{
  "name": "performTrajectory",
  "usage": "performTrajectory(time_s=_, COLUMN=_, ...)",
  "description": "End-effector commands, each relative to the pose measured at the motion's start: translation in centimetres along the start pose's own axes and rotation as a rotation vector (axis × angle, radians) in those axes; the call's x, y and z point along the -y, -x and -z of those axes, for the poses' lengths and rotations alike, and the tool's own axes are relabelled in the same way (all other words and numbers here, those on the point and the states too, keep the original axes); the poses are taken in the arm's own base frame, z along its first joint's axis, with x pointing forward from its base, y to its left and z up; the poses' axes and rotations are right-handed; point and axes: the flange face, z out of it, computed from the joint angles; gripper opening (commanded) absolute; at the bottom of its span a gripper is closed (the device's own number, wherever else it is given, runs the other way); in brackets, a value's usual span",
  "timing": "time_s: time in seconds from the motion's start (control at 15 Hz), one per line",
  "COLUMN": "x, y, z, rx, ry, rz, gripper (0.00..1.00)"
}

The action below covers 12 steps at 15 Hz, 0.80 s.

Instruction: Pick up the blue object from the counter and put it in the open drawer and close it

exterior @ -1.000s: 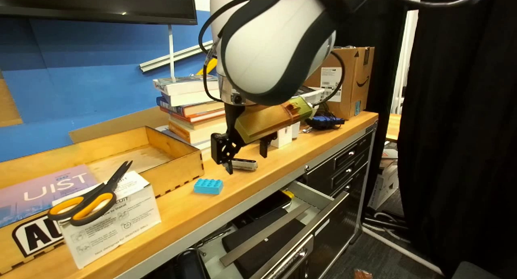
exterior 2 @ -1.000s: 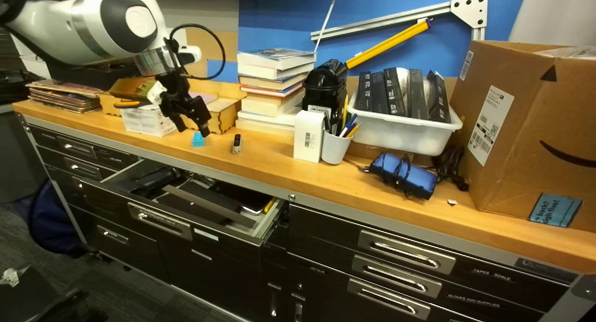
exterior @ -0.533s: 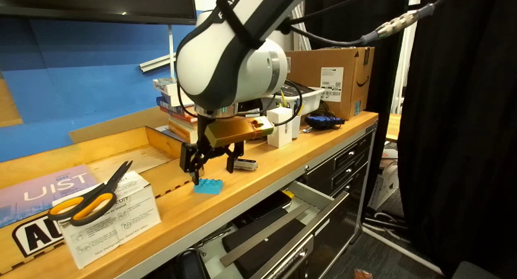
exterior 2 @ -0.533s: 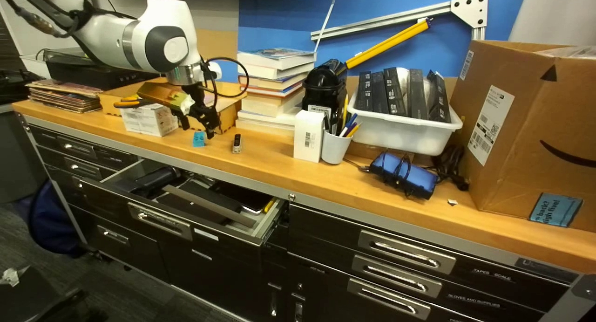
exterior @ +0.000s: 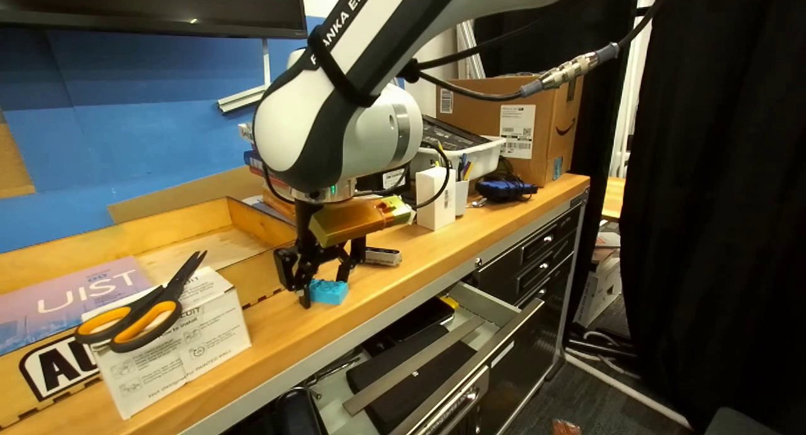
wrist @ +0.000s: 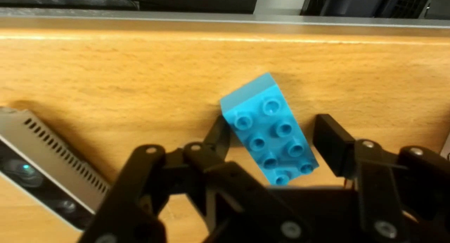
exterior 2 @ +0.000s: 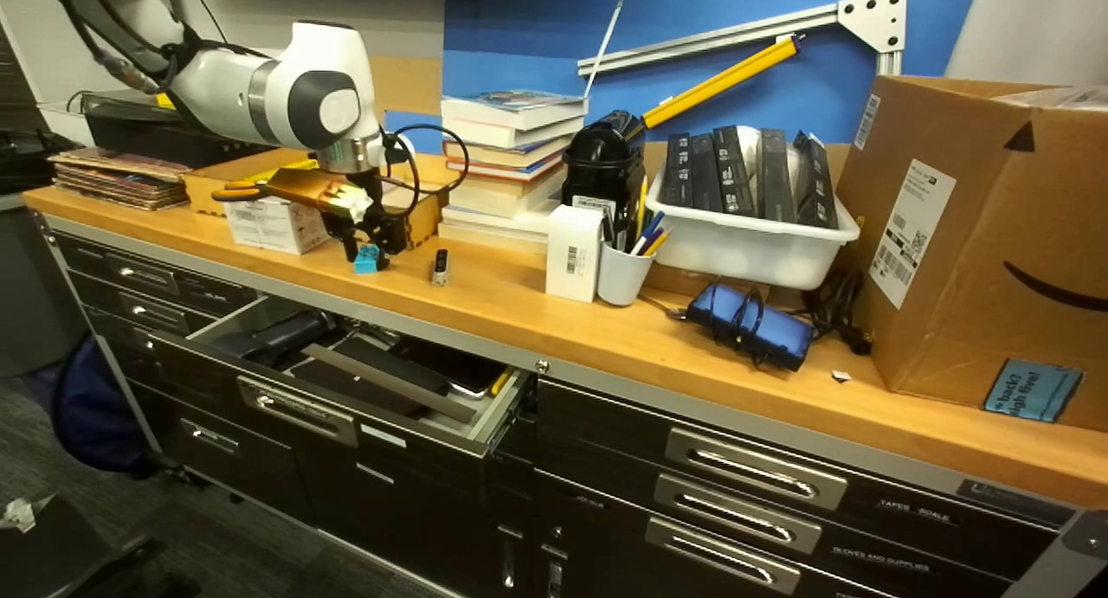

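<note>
1. The blue brick (exterior: 330, 293) is framed between the fingers (wrist: 332, 144) of the gripper (wrist: 271, 132), studs up on the tabletop (wrist: 140, 81), and skewed to them rather than squared up.
2. And here's the change: in the last second the gripper has been brought down from above, and the brick is now straddled, perhaps nudged a touch. The approach looks all but done; the grasp is judged to be next.
3. Nothing is gripped yet! The fingers are parted wider than the brick: a strip of tabletop is left beside one, while the other is set so near the flank that contact cannot be told.
4. With that slant, a twist may be forced on the brick when the squeeze is applied.
5. Below the gripper, past the tabletop's front edge, the drawer (exterior 2: 208, 373) is left open; loading and closing are still to be done.
6. Near the gripper a small grey sensor bar (wrist: 49, 172) is found; well apart, opposite, scissors (exterior: 166, 294) are laid on a white box (exterior: 182, 347).
</note>
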Motion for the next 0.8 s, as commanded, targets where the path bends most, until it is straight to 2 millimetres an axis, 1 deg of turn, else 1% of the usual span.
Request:
performTrajectory(time_s=0.0, x=0.3, y=0.1, z=0.9, rx=-0.023, ry=0.098, rz=-0.024, gripper=0.34)
performTrajectory(time_s=0.07, x=0.4, y=0.3, z=1.2, rx=-0.033, ry=0.126, rz=-0.037, gripper=0.28)
performTrajectory(time_s=0.13, x=0.5, y=0.9, z=1.4, rx=-0.037, ry=0.148, rz=-0.043, gripper=0.19)
performTrajectory(time_s=0.2, x=0.5, y=1.6, z=1.5, rx=-0.027, ry=0.135, rz=-0.038, gripper=0.12)
performTrajectory(time_s=0.33, x=0.1, y=3.4, z=1.8, rx=0.005, ry=0.141, rz=-0.027, gripper=0.13)
performTrajectory(time_s=0.47, x=-0.3, y=5.8, z=1.7, rx=0.055, ry=0.144, rz=-0.006, gripper=0.13)
performTrajectory(time_s=0.73, x=-0.9, y=10.2, z=0.8, rx=0.119, ry=0.188, rz=-0.033, gripper=0.13)
